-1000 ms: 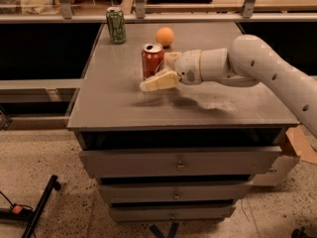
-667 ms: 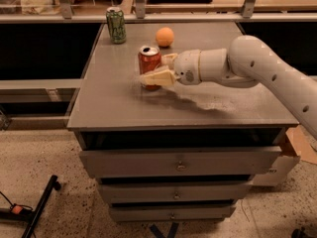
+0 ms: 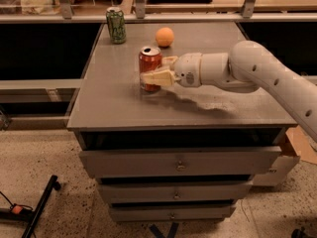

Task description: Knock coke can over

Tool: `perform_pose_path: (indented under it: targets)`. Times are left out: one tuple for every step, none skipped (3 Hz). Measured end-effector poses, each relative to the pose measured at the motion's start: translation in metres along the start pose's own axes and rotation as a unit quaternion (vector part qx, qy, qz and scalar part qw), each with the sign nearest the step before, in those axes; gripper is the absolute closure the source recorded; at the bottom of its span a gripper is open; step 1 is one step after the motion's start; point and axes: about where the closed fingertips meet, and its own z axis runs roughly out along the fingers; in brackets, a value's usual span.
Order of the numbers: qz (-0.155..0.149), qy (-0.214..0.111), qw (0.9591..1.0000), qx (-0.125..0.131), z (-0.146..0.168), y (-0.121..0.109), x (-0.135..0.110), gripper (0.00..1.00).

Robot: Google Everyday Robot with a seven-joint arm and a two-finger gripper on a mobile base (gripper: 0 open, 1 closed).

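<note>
The red coke can point(image 3: 149, 63) stands upright on the grey cabinet top point(image 3: 114, 98), left of the middle. My gripper point(image 3: 155, 69) reaches in from the right on a white arm. It is nearly closed, with the can between its fingers. One cream finger point(image 3: 156, 77) lies across the front of the can's lower half. The other finger point(image 3: 169, 60) shows behind the can's right side. The can's lower part is partly hidden by the front finger.
A green can point(image 3: 116, 25) stands at the back left corner. An orange fruit point(image 3: 165, 36) lies behind the coke can. The top sits on a drawer cabinet point(image 3: 178, 165). A railing point(image 3: 198, 17) runs behind. A cardboard box point(image 3: 292, 152) is on the floor at right.
My gripper has nearly closed around the can. The coke can is still upright in about the same spot.
</note>
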Motion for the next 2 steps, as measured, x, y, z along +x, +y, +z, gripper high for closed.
perform_pose_path:
  targets:
    - [0.013,0.012,0.9998,0.013,-0.01,-0.005,-0.004,1.0]
    - [-0.002,0.056,0.9976,0.041,-0.024,-0.011,-0.014,1.0]
